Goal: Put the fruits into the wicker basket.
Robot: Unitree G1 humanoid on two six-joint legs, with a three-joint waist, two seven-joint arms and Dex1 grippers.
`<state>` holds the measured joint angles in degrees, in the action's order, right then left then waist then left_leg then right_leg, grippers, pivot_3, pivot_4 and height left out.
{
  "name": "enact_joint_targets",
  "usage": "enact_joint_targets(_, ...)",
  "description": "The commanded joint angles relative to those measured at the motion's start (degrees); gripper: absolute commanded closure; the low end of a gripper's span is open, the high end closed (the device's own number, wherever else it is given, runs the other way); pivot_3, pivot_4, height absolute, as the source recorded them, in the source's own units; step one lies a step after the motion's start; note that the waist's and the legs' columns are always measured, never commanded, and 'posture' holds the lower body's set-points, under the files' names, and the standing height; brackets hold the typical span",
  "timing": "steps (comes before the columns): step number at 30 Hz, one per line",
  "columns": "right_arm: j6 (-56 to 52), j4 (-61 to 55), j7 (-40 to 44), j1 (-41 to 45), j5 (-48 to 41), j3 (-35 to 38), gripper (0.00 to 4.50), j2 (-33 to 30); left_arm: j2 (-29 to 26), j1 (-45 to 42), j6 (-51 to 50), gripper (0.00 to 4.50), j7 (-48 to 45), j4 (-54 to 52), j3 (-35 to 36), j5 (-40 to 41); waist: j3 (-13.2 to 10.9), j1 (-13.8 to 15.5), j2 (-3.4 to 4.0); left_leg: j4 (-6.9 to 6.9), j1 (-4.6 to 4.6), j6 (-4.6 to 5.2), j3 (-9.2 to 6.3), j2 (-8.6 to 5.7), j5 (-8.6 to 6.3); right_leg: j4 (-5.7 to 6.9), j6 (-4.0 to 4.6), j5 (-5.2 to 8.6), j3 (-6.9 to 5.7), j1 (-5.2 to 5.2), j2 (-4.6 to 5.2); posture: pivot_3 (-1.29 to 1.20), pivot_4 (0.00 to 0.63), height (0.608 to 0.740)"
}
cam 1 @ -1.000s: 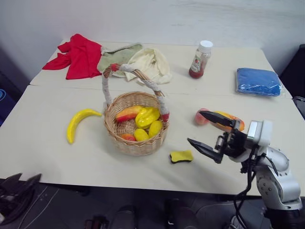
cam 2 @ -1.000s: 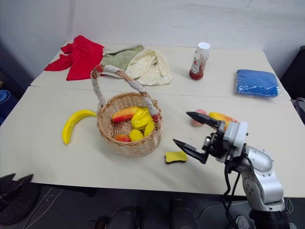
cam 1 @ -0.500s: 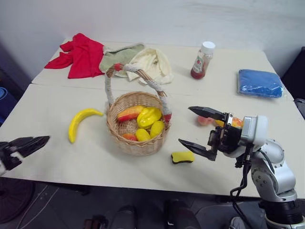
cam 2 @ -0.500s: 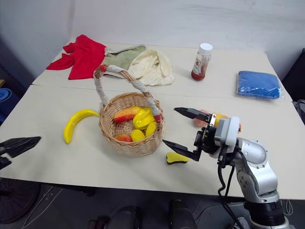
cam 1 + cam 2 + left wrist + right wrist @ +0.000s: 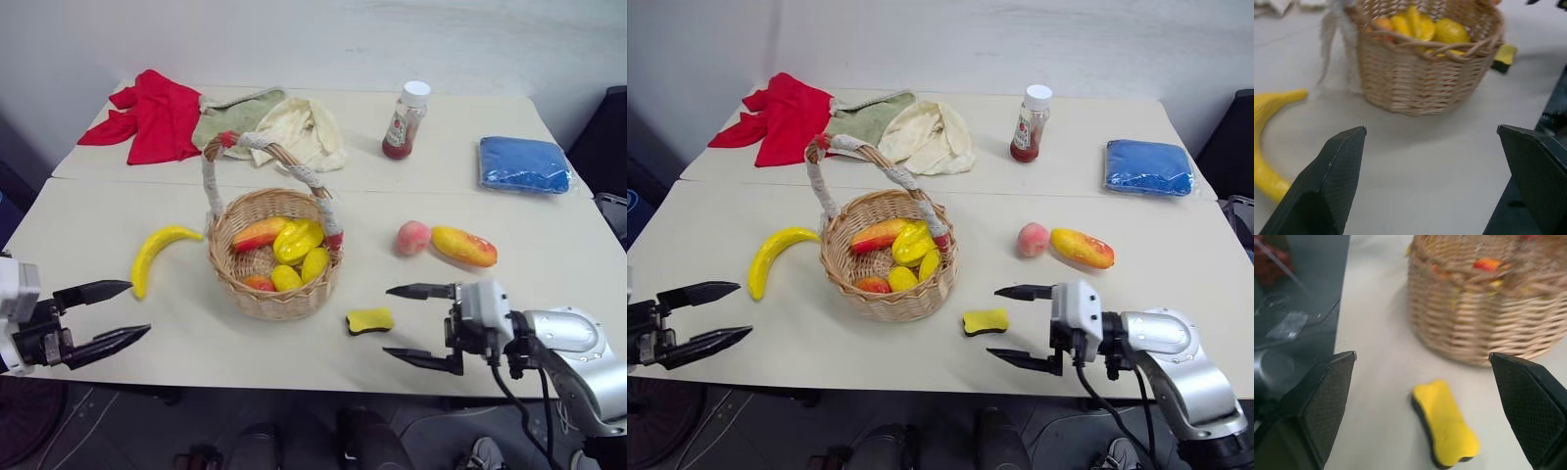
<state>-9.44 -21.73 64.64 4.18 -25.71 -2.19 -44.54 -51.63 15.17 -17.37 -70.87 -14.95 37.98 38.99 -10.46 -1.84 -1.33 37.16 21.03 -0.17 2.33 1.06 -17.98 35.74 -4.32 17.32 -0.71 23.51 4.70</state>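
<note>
Basket: the wicker basket (image 5: 274, 250) is sitting mid-table, already holding several yellow and red-orange pieces.
Fruits still out: the banana (image 5: 160, 251) is lying on the table at the basket's nine o'clock, just beside it; the peach (image 5: 412, 237) and the mango (image 5: 463, 245) are lying side by side at its three o'clock, near but apart from it.
Left pincer: the left gripper (image 5: 107, 313) is hovering at the table's near edge, at the banana's seven o'clock, jaws spread wide and holding nothing.
Right pincer: the right gripper (image 5: 409, 324) is hovering by the near edge, at the peach's six o'clock, jaws wide apart and empty, pointing toward the yellow sponge (image 5: 370, 320), which is not a fruit.
Step in hand: judging by this, the arms are lining up for the next pickup; no fruit is being gripped yet.
Next move: the left pincer is best placed for the banana, needing to reach toward twelve o'clock and straddle its curved body; the right one would be turning away from the sponge toward the peach.
</note>
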Motion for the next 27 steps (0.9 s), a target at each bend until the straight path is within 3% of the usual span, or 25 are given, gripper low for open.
enact_joint_targets(1,-1.9,0.6,-0.7,2.5,4.0,-3.2,0.04,-0.8,2.3,-1.0,5.9,0.0,-0.2,-5.2,-1.6,-1.3,0.0,0.2,0.0,-0.01,0.02,-0.02,-0.01,0.0,0.07,0.0,0.06,-0.04,0.0,0.02,-0.01,0.0,0.15,0.74)
enact_joint_targets(4,-5.1,3.5,0.4,6.4,6.8,-6.3,0.04,-1.8,3.2,2.5,10.9,0.0,-2.8,-7.4,-4.8,-5.7,0.0,0.3,0.01,-0.01,0.04,-0.02,-0.04,0.0,0.08,0.04,-0.01,-0.09,-0.01,0.04,0.0,0.0,0.15,0.74)
enact_joint_targets(11,-6.6,12.6,1.4,15.0,15.4,-14.0,0.04,-0.7,5.0,9.1,10.2,0.0,-2.7,-12.3,-8.0,-4.9,0.0,0.1,0.02,-0.02,0.14,-0.01,-0.04,0.03,0.04,-0.03,-0.02,-0.09,-0.05,0.12,-0.07,0.0,0.15,0.74)
enact_joint_targets(15,-1.6,16.8,3.7,17.2,15.5,-14.4,0.77,1.2,5.6,8.7,10.2,0.0,-1.2,-13.2,-9.3,-5.0,0.0,0.4,0.01,0.06,0.14,0.0,-0.13,0.02,0.06,0.0,-0.01,-0.09,-0.15,0.03,-0.06,0.0,0.15,0.74)
enact_joint_targets(19,0.3,17.6,5.7,17.1,15.0,-13.5,2.13,1.2,6.1,7.2,9.9,0.0,-0.1,-14.4,-12.3,-4.7,0.0,0.3,0.02,0.08,0.14,0.01,-0.12,0.01,0.06,0.05,-0.02,-0.09,-0.16,0.02,-0.09,0.0,0.15,0.74)
enact_joint_targets(24,-1.2,15.3,2.1,14.7,11.5,-7.6,3.85,2.1,6.7,4.0,10.6,0.0,0.9,-12.7,-16.4,-5.8,0.0,0.4,0.03,0.09,0.14,0.01,-0.12,0.02,0.06,0.09,-0.04,-0.1,-0.17,0.03,-0.13,0.0,0.15,0.74)
enact_joint_targets(27,-1.4,11.7,2.3,10.6,6.4,-1.9,3.88,1.5,7.0,2.0,10.5,0.0,1.4,-12.4,-18.6,-5.9,0.0,0.4,0.03,0.11,0.15,0.01,-0.13,0.01,0.06,0.11,-0.05,-0.11,-0.18,0.02,-0.14,0.0,0.15,0.74)
